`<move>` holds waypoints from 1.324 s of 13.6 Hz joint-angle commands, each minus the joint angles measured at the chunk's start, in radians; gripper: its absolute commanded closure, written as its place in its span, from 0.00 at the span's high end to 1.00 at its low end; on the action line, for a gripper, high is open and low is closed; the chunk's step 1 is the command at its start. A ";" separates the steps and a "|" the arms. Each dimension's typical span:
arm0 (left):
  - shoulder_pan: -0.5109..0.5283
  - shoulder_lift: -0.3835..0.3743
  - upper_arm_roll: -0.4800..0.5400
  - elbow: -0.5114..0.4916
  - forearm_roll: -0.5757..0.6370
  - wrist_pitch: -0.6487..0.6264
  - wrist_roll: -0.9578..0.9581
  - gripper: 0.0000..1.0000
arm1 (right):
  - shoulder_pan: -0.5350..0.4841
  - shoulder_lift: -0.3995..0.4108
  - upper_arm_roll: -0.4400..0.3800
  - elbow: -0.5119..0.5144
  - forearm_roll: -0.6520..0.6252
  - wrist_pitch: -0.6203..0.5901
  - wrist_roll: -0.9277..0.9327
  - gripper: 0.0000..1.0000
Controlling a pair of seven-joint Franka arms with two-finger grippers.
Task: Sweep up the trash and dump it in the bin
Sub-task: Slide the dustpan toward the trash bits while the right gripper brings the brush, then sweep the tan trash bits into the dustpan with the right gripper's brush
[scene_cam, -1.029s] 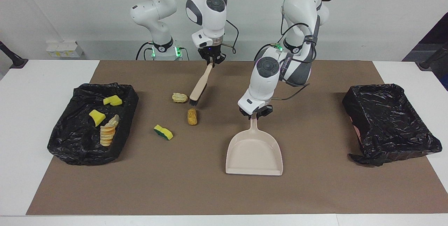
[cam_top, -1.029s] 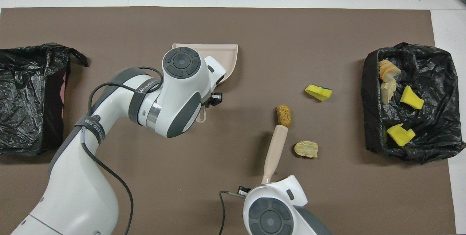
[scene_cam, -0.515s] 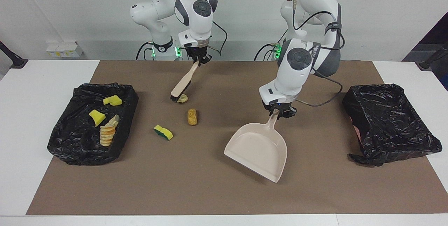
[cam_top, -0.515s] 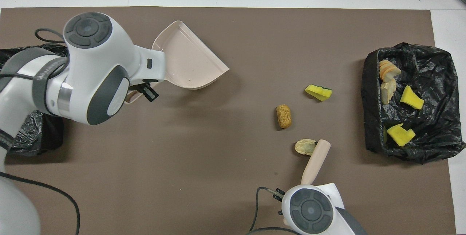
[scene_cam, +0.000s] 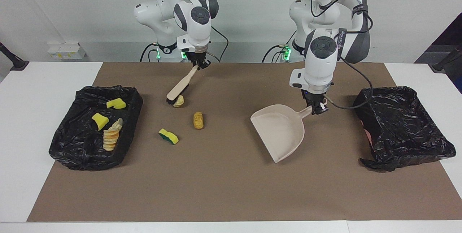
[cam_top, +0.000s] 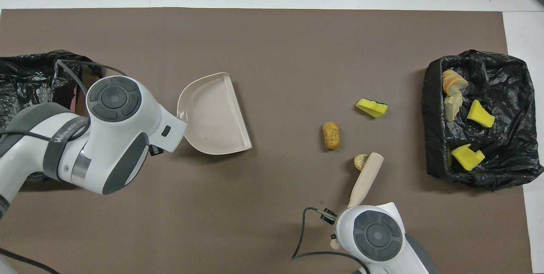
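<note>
Your right gripper (scene_cam: 199,64) pinches the brush (scene_cam: 179,89); your left gripper (scene_cam: 317,108) clamps the dustpan (scene_cam: 279,132).
A tan lump (scene_cam: 178,101) touches the bristles, below the right jaws.

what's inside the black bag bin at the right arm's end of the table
Inside the bin: two yellow sponge pieces and two pale tan wrinkly lumps. Anything under the liner's folds is hidden.

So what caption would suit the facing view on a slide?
Right gripper holds a brush against a tan lump; left gripper holds a dustpan beside an empty bin.
</note>
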 commanded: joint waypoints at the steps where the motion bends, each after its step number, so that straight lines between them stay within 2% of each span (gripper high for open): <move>1: -0.012 -0.066 0.005 -0.087 0.018 0.042 -0.001 0.00 | -0.035 0.143 0.012 0.107 0.055 0.055 -0.094 0.00; 4: -0.056 -0.066 0.007 -0.140 0.017 0.103 -0.088 0.00 | -0.027 0.296 0.013 0.270 0.055 0.066 -0.142 0.00; 7: -0.084 -0.068 0.007 -0.157 0.017 0.122 -0.130 0.00 | -0.004 0.341 0.015 0.353 0.102 0.059 -0.241 0.00; 11: -0.114 -0.060 0.007 -0.157 0.017 0.129 -0.187 0.00 | 0.065 0.346 0.015 0.385 0.165 0.060 -0.356 0.00; 18: -0.108 -0.058 0.007 -0.157 0.017 0.129 -0.193 0.00 | 0.195 0.326 0.021 0.390 0.257 0.069 -0.423 0.00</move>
